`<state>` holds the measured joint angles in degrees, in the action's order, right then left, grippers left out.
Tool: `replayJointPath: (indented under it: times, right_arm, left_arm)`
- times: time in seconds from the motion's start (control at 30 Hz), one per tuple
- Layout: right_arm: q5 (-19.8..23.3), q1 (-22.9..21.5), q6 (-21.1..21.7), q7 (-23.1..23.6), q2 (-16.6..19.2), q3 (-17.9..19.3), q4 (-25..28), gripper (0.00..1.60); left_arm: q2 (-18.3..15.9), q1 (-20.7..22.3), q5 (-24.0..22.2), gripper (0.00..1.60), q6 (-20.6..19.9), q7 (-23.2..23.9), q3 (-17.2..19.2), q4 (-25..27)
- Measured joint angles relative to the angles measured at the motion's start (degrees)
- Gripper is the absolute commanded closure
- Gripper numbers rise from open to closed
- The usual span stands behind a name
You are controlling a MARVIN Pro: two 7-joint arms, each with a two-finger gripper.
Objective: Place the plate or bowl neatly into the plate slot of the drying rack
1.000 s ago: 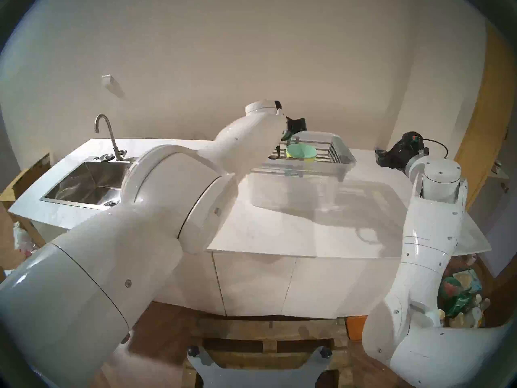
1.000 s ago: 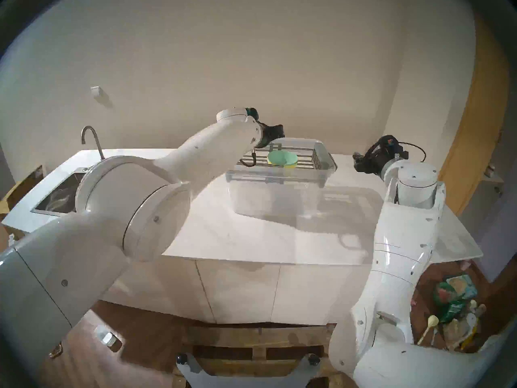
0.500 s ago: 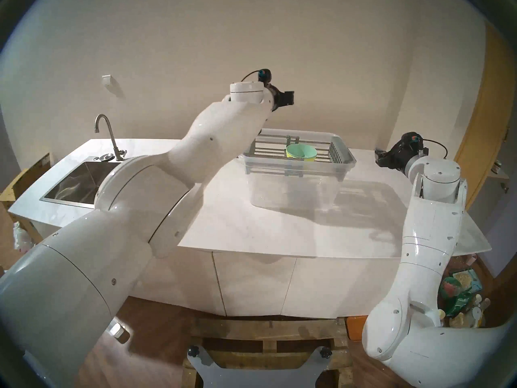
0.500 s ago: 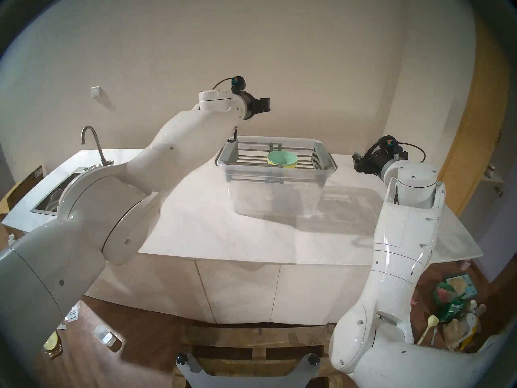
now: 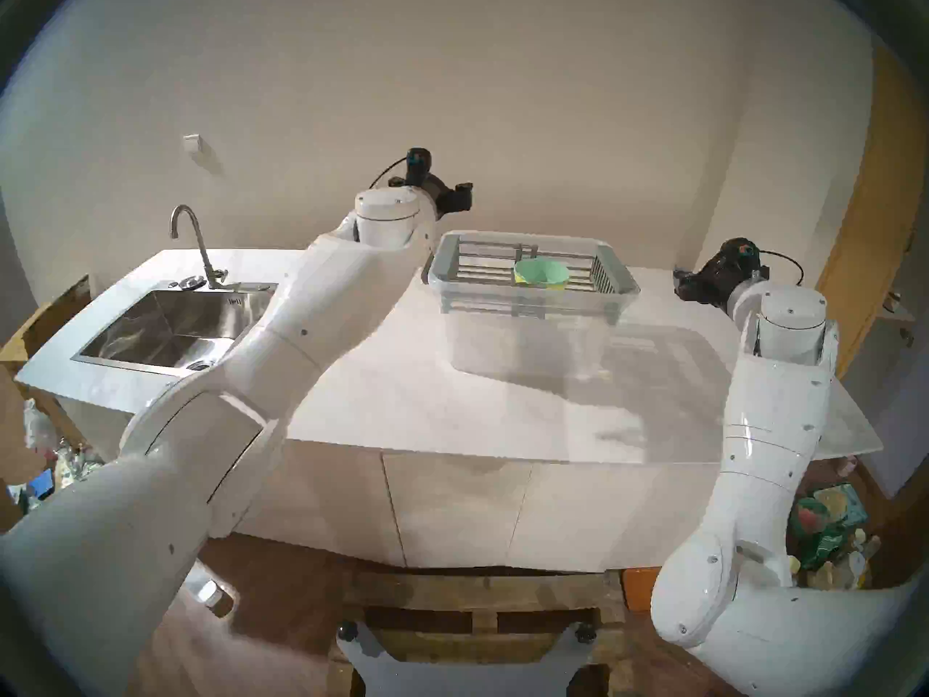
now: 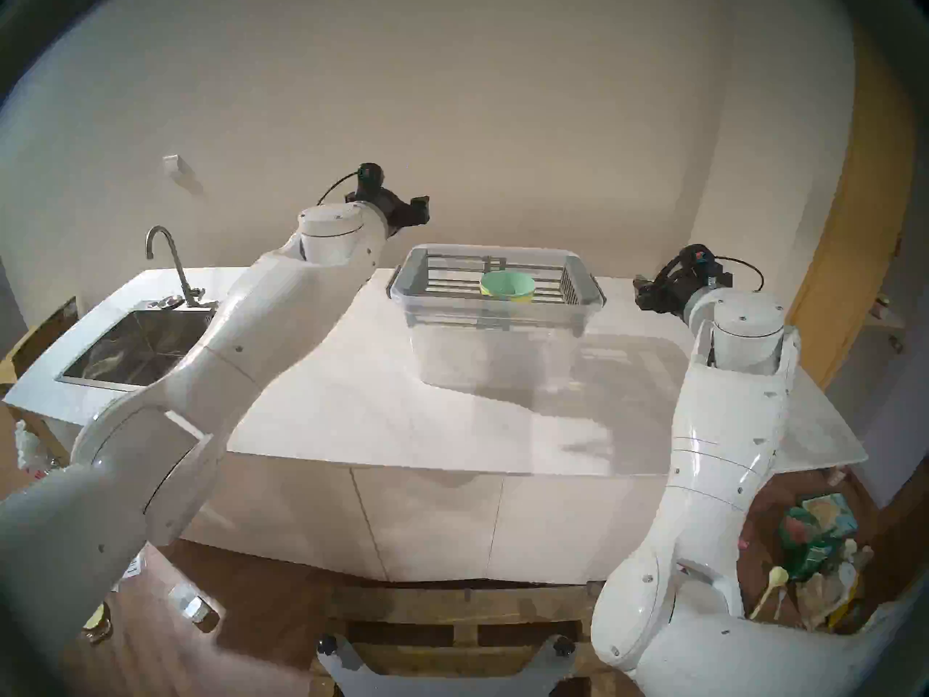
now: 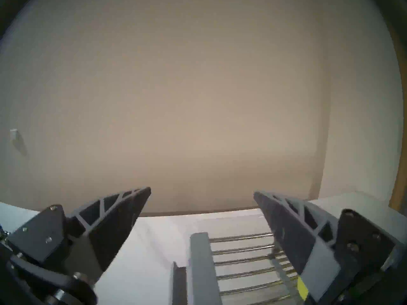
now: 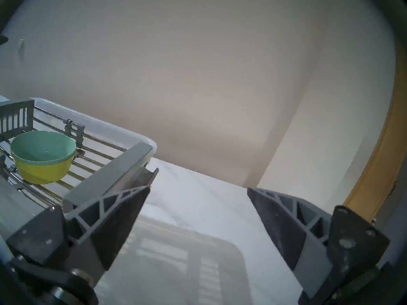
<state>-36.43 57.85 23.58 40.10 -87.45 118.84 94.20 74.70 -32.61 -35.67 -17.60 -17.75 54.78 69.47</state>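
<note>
A bowl, green inside and yellow outside, sits upright on the rods of the drying rack, which rests on a clear tub. The bowl is in the plate slot, between the grey central clips and the slatted end piece. It also shows in the right wrist view. My left gripper is open and empty, raised above and left of the rack's left end; its wrist view shows the rack below it. My right gripper is open and empty, to the right of the rack.
A steel sink with a curved faucet is set into the white counter at the left. The wall stands close behind the tub. Clutter lies on the floor at the right.
My left arm has lifted off the rack and drawn back to the left, its gripper empty. The bowl stays on the rods. The right arm has not moved.
</note>
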Motion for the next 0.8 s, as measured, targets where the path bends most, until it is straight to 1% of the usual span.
replayJointPath:
  times: [0.1,0.2,0.33,0.37,0.43,0.53,0.63,0.67,0.7,0.8]
  right_arm:
    - [0.0,0.0,0.0,0.0,0.0,0.0,0.0,0.0]
    - [0.0,0.0,0.0,0.0,0.0,0.0,0.0,0.0]
    - [0.0,0.0,0.0,0.0,0.0,0.0,0.0,0.0]
    - [0.0,0.0,0.0,0.0,0.0,0.0,0.0,0.0]
    - [0.0,0.0,0.0,0.0,0.0,0.0,0.0,0.0]
    - [0.0,0.0,0.0,0.0,0.0,0.0,0.1,0.0]
    - [0.1,0.0,0.0,0.0,0.0,0.0,0.1,0.0]
    - [0.1,0.0,0.0,0.0,0.0,0.0,0.1,0.0]
    - [0.1,0.0,0.0,0.0,0.0,0.0,0.1,0.0]
    - [0.1,0.0,0.0,0.0,0.0,0.0,0.1,0.0]
  left_arm:
    - [-2.7,-2.9,0.7,0.0,0.0,-2.8,0.8,5.1]
    - [-5.6,-5.8,1.4,0.0,-0.3,-6.2,2.5,10.5]
    - [-9.6,-9.9,1.8,0.0,-1.3,-13.4,6.3,17.9]
    - [-10.3,-10.5,1.8,0.0,-1.5,-14.5,6.6,19.1]
    - [-12.9,-12.6,1.7,0.0,-2.6,-17.9,7.0,23.4]
    - [-15.9,-15.4,0.9,0.0,-3.8,-21.1,7.2,28.4]
    - [-18.9,-18.4,-0.9,0.0,-4.8,-21.6,7.6,32.7]
    - [-19.3,-18.9,-1.3,0.0,-4.9,-21.6,7.6,33.2]
    - [-20.8,-20.4,-2.4,0.0,-5.3,-21.3,7.9,34.0]
    - [-23.6,-23.2,-4.2,0.0,-5.7,-20.6,8.5,34.7]
